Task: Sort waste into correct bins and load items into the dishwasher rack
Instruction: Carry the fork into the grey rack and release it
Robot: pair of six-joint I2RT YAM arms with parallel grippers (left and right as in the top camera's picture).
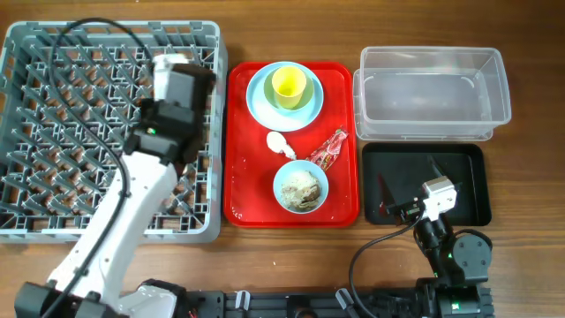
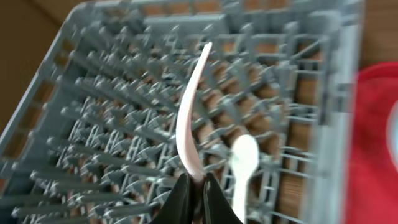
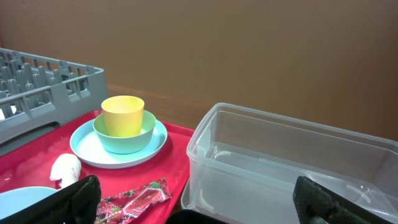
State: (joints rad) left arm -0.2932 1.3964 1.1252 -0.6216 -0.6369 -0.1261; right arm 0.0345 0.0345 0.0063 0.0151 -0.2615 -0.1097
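Observation:
My left gripper point(image 2: 196, 180) is shut on a white plastic fork point(image 2: 189, 118), seen edge-on, above the grey dishwasher rack point(image 1: 115, 234). A white spoon point(image 2: 242, 165) lies in the rack. On the red serving tray point(image 1: 243, 177), a yellow cup point(image 1: 289, 86) stands in a pale bowl point(image 1: 309, 102) on the pale blue plate point(image 1: 258, 102). There too are a white tissue point(image 1: 279, 143), a red wrapper point(image 1: 328, 150) and a second bowl point(image 1: 281, 177) holding beige food scraps point(image 1: 300, 185). My right gripper point(image 1: 402, 210) is open and empty over the black tray point(image 1: 468, 159).
The clear tub point(image 1: 433, 93) stands behind the black tray, to the right of the red tray. In the right wrist view the tub point(image 3: 280, 162) fills the right side, with the wrapper point(image 3: 134, 199) at lower left. My left arm point(image 1: 172, 97) crosses the rack's right half.

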